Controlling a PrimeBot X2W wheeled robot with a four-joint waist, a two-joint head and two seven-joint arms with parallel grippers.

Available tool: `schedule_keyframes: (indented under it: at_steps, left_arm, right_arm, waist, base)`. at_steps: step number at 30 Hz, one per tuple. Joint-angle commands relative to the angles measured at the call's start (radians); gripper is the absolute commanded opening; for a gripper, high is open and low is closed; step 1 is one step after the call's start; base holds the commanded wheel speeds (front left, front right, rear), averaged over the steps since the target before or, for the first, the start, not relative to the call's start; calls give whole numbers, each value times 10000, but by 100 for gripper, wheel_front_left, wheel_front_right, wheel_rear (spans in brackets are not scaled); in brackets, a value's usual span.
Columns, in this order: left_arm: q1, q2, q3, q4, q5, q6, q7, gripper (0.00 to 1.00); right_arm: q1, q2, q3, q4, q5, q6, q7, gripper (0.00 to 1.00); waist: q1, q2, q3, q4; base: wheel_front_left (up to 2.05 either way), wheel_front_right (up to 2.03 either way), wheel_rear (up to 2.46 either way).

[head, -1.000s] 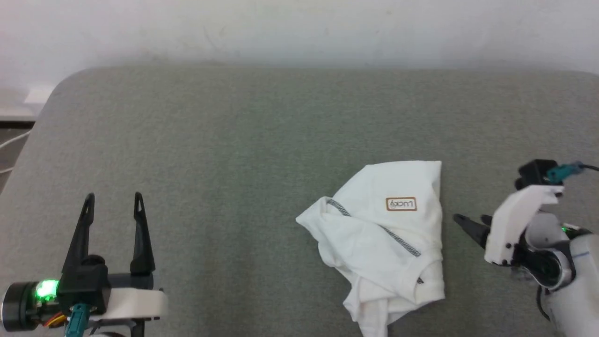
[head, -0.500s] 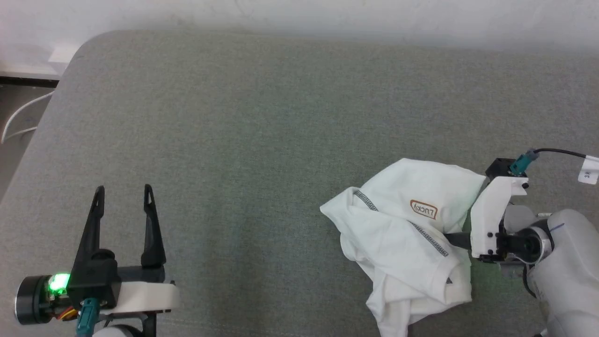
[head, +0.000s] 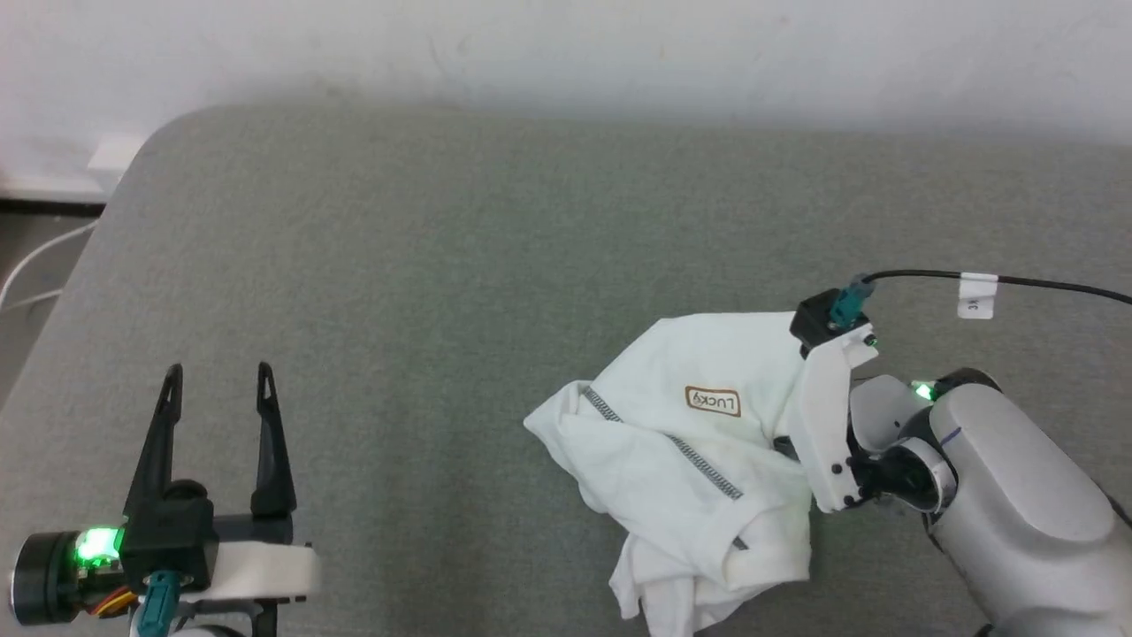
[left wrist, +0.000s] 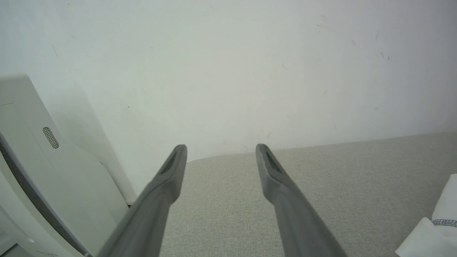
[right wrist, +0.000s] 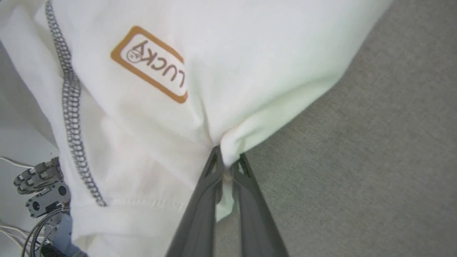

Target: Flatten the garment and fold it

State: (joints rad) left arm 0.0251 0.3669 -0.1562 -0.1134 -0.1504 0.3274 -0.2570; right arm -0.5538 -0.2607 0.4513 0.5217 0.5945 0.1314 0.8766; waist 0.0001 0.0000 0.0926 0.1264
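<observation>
The head camera looks down over the grey surface [head: 442, 265] toward a white wall [head: 566, 53]. The left wrist camera sits low facing that wall; the right one is close against the garment [right wrist: 267, 53], shared by all views.

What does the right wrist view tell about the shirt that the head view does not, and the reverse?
Right wrist view: the right gripper shut on a pinched fold at the edge of the garment. Head view: the left gripper open, well apart from the garment, which lies as a crumpled heap. Both: the brown logo patch, the grey stitched seam, the grey surface.
</observation>
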Motion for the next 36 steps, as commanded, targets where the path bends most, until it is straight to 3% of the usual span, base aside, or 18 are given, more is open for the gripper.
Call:
schedule_keyframes:
  at_steps: [1,7,14,17,24,31,33,34,36]
  left_arm:
    - [206,-20,73,18,87,-52,-47,100]
    - [580,-197,41,44,-34,-99,-47,100]
    - [794,-421,-8,-365,-213,38,55,100]
    - [601,-399,-86,-720,-160,30,205,100]
    - [-173,-279,-413,-1406,96,-154,595,100]
    - [-1059,-213,-784,-1742,371,-382,885,100]
    - [-1225,-208,-826,-1754,403,-406,924,100]
    - [-1288,-205,-842,-1736,416,-415,930,100]
    - [-1371,-206,-856,-1679,416,-420,922,100]
  right_arm:
    - [-167,-523,690,-510,154,-7,61,0]
    - [-565,-1961,2424,-1368,379,-7,110,0]
    - [-1464,-3182,3284,-1030,4,-7,-731,0]
    - [-1861,-3542,3021,-547,-399,-7,-1510,0]
    - [-2267,-3968,1939,770,-1550,-7,-3073,0]
    - [-2606,-3644,-7,2440,-3194,-7,-5302,0]
    - [-2677,-3428,-480,2812,-3683,-7,-5939,38]
    - [-2703,-3352,-715,3021,-4003,-7,-6236,100]
    - [-2713,-3232,-1176,3447,-4719,-7,-6696,100]
  waist:
    - [-1,0,-410,-522]
    - [-1,0,-541,-1682]
    - [-1,0,421,-3212]
    - [-1,0,1238,-3619]
    - [-1,0,2840,-3859]
    - [-1,0,4043,-3793]
    - [-1,0,4228,-3785]
    - [-1,0,4275,-3780]
    - [-1,0,4305,-3770]
  base:
    - [0,0,0]
    - [0,0,0]
    - [0,0,0]
    - [0,0,0]
    - [0,0,0]
    - [0,0,0]
    - [0,0,0]
    - [0,0,0]
    - [0,0,0]
